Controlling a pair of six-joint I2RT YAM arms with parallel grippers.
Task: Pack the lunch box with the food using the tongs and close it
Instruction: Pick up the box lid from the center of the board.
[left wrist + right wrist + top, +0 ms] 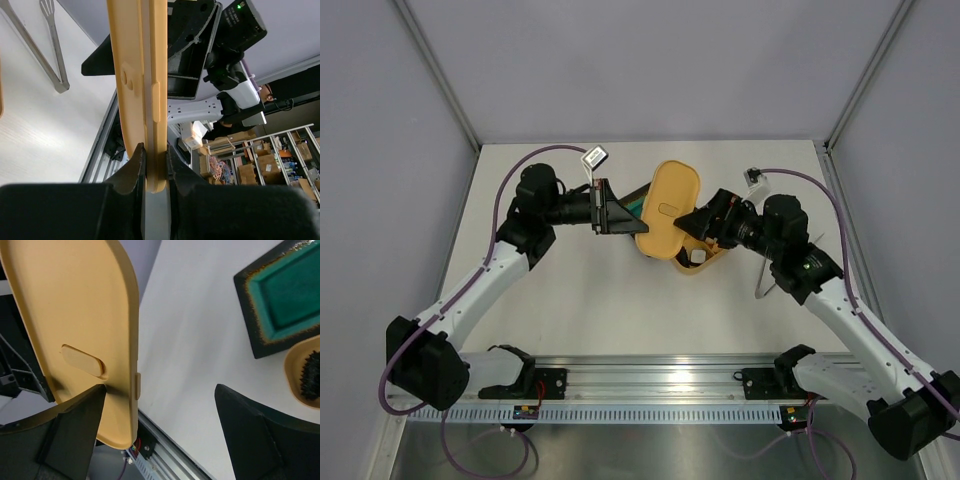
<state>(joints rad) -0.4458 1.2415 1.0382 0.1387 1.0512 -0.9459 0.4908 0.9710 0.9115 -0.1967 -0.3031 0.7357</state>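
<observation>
Top external view shows the lid (pixel 670 205) up in the middle of the table (pixel 580 300), tipped over the things below it. The left claw (pixel 623 220) is at the lid's left side and pinches it. From the left wrist view I see the lid edge-on, standing straight up. The claw's two black jaws are squeezed tight on the lid's rim, one on each side.

The right claw (pixel 700 224) is at the lid's right side. Its jaws are spread wide and it grips nothing. In the right wrist view one jaw sits just beside the lid's flat face. I cannot tell if it touches. The other jaw is well apart from the lid.

The lunch box (pixel 712 262) sits on the table just under the lid's near right corner. The lid and the right claw hide part of it. A white cube (pixel 698 257) lies inside it. The right wrist view shows a dark spiky piece (pixel 312 374) in the box too.

The plate (pixel 638 203) is teal with a dark rim. It peeks out from under the lid's left side. The tongs (pixel 764 288) lie flat on the table, well to the right of the lid and apart from both claws.
</observation>
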